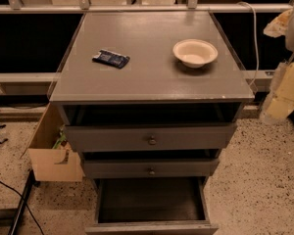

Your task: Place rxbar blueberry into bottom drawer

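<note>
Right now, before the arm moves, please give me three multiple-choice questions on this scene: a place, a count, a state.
1. Where is the snack bar? A. on the cabinet top B. in the bowl C. on the floor
2. How many drawers? A. two B. three C. four
3. The bottom drawer is: A. shut B. open C. missing
1 A: it lies left of the bowl. 2 B: three fronts show. 3 B: its inside shows. The gripper hangs at the right edge.
</note>
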`<state>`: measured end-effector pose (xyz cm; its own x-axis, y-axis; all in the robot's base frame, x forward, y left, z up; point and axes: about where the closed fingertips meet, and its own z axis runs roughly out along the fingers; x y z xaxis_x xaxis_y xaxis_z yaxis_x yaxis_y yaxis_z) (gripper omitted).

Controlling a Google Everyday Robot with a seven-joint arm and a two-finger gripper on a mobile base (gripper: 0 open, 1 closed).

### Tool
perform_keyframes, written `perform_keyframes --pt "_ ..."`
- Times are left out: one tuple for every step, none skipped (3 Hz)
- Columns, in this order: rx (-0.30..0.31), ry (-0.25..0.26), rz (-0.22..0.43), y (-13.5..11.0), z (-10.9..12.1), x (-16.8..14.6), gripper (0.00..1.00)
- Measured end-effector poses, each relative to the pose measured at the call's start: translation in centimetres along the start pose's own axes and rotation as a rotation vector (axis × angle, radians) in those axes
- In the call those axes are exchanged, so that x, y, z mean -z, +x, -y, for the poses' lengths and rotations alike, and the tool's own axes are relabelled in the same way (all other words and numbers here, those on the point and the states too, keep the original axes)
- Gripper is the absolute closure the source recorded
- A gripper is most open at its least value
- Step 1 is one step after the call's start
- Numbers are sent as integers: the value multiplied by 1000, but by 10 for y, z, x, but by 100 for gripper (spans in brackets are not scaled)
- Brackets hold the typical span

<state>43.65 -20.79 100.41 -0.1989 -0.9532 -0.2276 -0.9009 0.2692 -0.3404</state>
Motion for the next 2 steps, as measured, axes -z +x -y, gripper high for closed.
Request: perform_keyframes --pt "0 0 0 0 0 0 0" --pt "-13 34 23 -10 15 -5 0"
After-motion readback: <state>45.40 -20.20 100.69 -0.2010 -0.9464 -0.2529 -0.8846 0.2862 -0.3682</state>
